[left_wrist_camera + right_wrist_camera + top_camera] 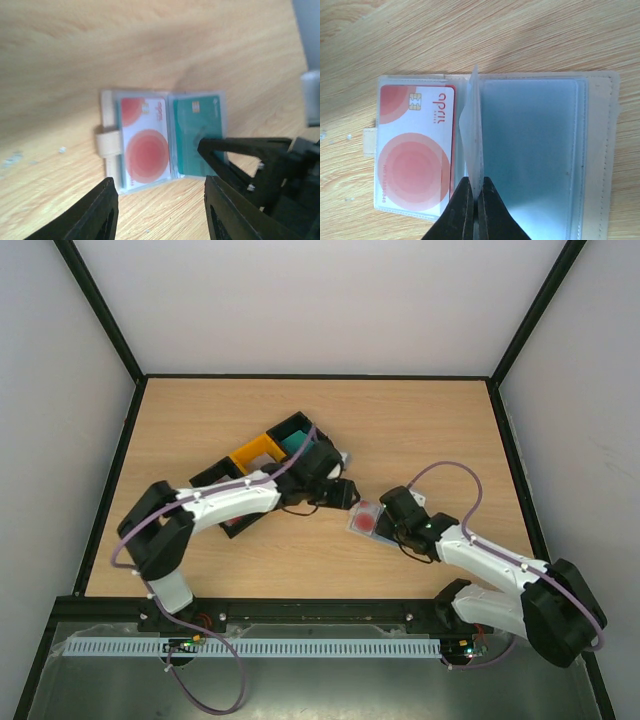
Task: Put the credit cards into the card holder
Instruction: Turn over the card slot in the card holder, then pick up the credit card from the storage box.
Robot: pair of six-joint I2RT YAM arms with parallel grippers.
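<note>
Right hand (476, 192): closed on a clear sleeve leaf (474, 125) of the card holder (602, 150), standing it upright, apparently to keep the pages parted for loading.
Card holder: open flat on the worktop (200, 420), centre, between both hands.
Contents: red-and-white card (415, 150) in the pocket on the snap-tab side; teal card (197, 132) in a sleeve opposite; outermost pocket looks vacant.
Left hand (160, 192): open, holding nothing, hovering just beside the holder.
Black and yellow trays (262, 452): behind the left arm, contents mostly hidden.
</note>
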